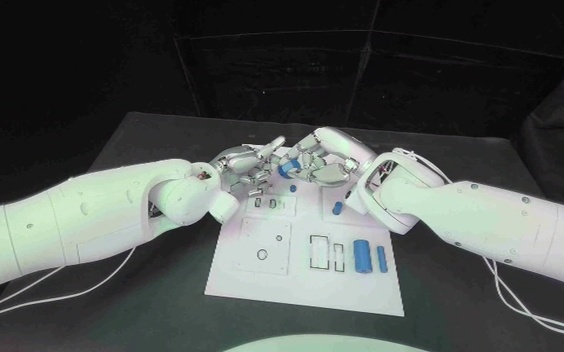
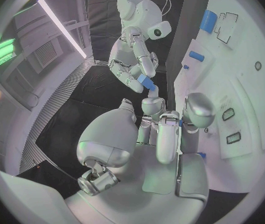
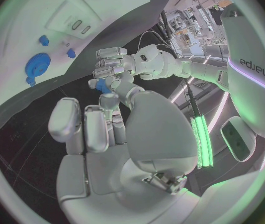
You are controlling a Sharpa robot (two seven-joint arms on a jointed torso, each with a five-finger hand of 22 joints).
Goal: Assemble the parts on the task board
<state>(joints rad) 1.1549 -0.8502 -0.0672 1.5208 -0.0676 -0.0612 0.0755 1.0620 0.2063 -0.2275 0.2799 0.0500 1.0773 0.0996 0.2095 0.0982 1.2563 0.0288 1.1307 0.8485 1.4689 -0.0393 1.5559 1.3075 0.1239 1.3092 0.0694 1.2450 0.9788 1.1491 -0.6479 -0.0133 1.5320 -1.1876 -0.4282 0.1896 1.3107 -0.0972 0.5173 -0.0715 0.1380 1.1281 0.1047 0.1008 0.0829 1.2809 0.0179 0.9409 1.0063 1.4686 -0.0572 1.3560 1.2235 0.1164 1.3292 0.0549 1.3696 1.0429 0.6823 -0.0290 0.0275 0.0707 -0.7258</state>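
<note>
Above the far edge of the task board (image 1: 308,287), the robot's left hand (image 1: 244,166) and right hand (image 1: 319,161) meet, fingers curled around a small blue part (image 1: 286,169) held between them, apparently for a handover or re-grip before insertion. The right hand bears the part. Nearer the robot on the board lie two blue cylinders (image 1: 363,257), side by side, while a smaller blue piece (image 1: 337,207) lies just below the hands, on the white board.
</note>
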